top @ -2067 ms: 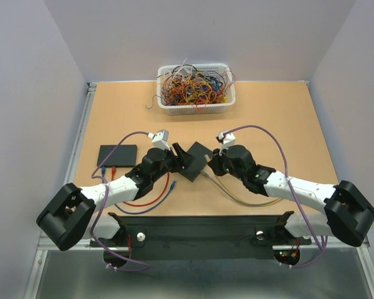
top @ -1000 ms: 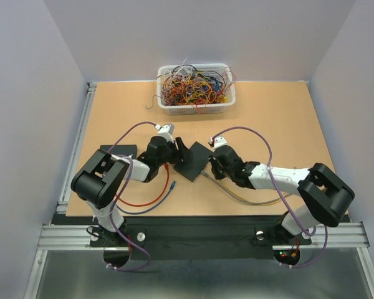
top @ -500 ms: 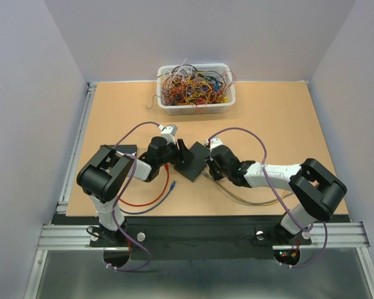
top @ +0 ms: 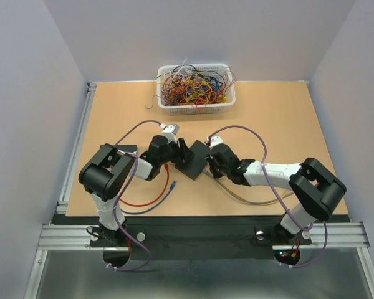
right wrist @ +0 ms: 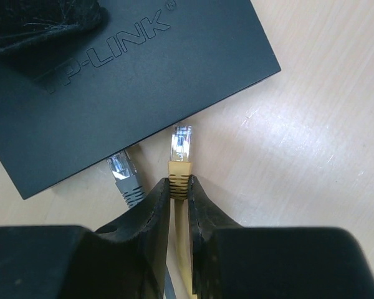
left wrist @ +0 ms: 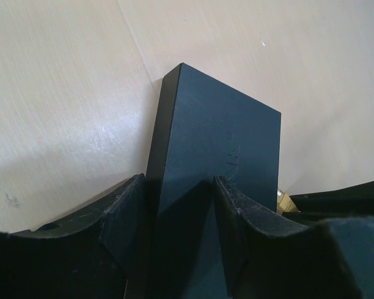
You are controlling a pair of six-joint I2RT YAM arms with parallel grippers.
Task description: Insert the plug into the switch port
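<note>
Plug (right wrist: pixel 180 149), yellow boot and clear tip, pinched in the right gripper (right wrist: pixel 178 184), jaws nearly closed; it points lengthwise at the flat matte-black switch box (right wrist: pixel 193 68), just short of its edge; ports unseen; left gripper (left wrist: pixel 177 187) straddles the box's corner, half-spread, grip unclear.

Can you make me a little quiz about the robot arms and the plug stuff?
1. What colour is the plug that the right gripper pinches?
2. True or false: that plug is already inside the black switch.
3. The left gripper has its jaws around: A) the basket, B) the black switch, C) a red wire.
Key: 1 yellow; 2 false; 3 B.
</note>
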